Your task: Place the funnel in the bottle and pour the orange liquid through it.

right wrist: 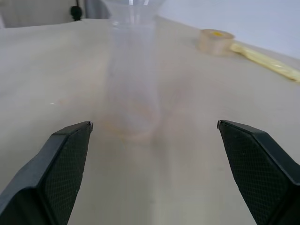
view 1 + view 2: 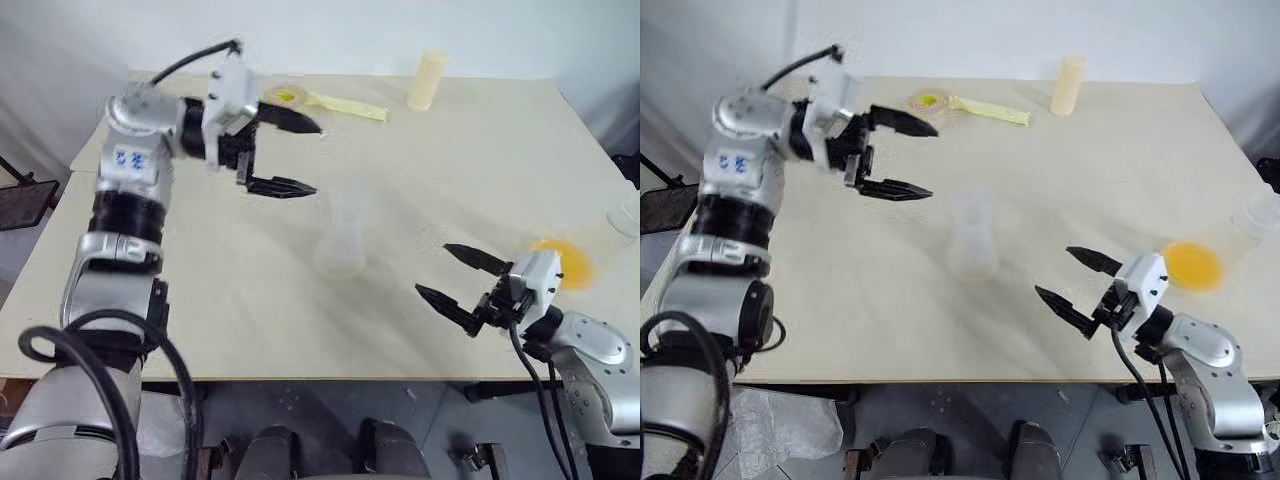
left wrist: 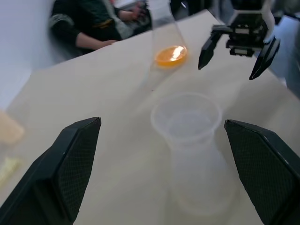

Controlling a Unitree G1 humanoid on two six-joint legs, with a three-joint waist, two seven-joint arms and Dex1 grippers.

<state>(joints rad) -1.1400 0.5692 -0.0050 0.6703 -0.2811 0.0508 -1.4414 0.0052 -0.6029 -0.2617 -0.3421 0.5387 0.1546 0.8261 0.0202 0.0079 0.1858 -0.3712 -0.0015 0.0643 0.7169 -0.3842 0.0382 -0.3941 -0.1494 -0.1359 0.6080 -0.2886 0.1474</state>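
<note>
Both grippers, left (image 2: pixel 285 155) and right (image 2: pixel 458 273), are hanging wide open, holding nothing. Funnel (image 3: pixel 186 116) is sitting in the bottle (image 3: pixel 201 180); the flask of orange liquid (image 3: pixel 171 55) looks light and slippery, so I'd be gripping its neck.

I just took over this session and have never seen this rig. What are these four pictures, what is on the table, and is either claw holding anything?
The two wide pictures come from a stereo camera on the robot's head, looking down over its arms. The other two come from cameras on each wrist, looking out between that claw's black fingers.

On the table the funnel sits in the mouth of the clear bottle near the middle. The orange liquid lies in a larger clear vessel at the right edge. At the far side are a tape roll, a yellow strip and a cream cylinder.

The left gripper hovers open above the table, beside the bottle. The right gripper is open too. Neither holds anything.
</note>
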